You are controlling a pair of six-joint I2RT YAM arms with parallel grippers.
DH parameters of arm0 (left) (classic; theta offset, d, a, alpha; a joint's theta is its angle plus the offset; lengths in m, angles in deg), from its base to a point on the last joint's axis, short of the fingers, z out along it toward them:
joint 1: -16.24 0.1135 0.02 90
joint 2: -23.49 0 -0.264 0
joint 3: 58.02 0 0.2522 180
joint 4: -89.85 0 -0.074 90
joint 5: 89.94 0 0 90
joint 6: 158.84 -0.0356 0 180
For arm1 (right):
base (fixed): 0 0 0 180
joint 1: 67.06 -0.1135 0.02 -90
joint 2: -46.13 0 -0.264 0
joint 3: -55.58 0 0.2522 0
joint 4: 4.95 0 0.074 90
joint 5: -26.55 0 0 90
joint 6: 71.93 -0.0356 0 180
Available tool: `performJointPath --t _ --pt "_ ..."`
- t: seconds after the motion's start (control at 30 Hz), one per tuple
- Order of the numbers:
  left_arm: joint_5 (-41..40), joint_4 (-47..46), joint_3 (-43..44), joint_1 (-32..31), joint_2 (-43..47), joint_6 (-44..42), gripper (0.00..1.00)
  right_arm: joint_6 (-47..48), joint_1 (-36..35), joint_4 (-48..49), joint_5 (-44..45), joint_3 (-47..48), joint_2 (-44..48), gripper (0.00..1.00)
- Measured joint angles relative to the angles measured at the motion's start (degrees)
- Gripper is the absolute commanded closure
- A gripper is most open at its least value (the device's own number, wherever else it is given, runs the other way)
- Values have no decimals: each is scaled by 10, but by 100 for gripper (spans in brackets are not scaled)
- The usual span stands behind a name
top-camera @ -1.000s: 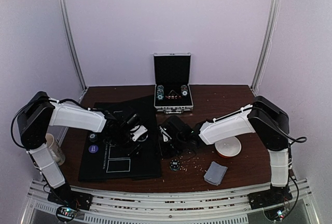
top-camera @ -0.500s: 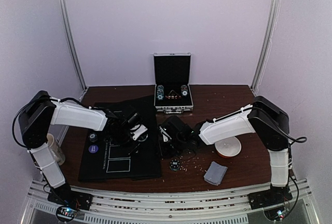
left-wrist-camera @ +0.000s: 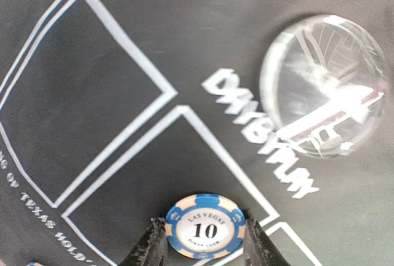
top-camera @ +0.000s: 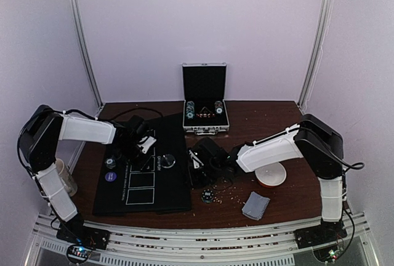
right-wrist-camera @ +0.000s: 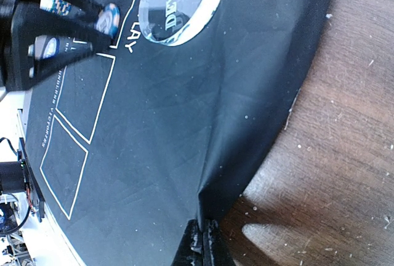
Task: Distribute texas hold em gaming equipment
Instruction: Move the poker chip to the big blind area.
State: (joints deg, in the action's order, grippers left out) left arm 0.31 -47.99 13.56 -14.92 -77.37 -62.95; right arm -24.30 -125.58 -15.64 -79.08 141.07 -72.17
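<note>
1. One blue-and-white chip [left-wrist-camera: 206, 224] marked 10 sits gripped edge to edge in your left gripper [left-wrist-camera: 204, 235], with both fingers [left-wrist-camera: 152, 247] pressed on its rim.
2. The chip is over the black mat [left-wrist-camera: 123, 50], at the corner of a white printed box. You cannot tell whether it touches the mat.
3. The clear dealer button [left-wrist-camera: 323, 84] lies flat on the mat just beside the word DAYBYPLAY, apart from the chip.
4. Your right gripper [right-wrist-camera: 200, 241] is clenched tight at the mat's right edge, where a crease runs to its fingertips. You cannot tell whether it pinches the mat.
5. A purple button [top-camera: 111, 177] rests on the mat's left side, and a dark chip [top-camera: 208, 195] lies on the bare table [top-camera: 258, 124] just off the mat's front right corner.
6. The open case [top-camera: 205, 81] at the back holds chip stacks [top-camera: 190, 111].
7. The bowl [top-camera: 271, 173] and grey cloth [top-camera: 255, 205] sit by your right arm, and the mug [top-camera: 66, 180] sits left of the mat.
</note>
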Motion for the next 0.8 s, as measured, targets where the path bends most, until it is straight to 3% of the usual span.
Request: performJointPath --t 0.8 --pt "-11 60 162 121 -116 -30 66 5 0 11 9 -11 8 100"
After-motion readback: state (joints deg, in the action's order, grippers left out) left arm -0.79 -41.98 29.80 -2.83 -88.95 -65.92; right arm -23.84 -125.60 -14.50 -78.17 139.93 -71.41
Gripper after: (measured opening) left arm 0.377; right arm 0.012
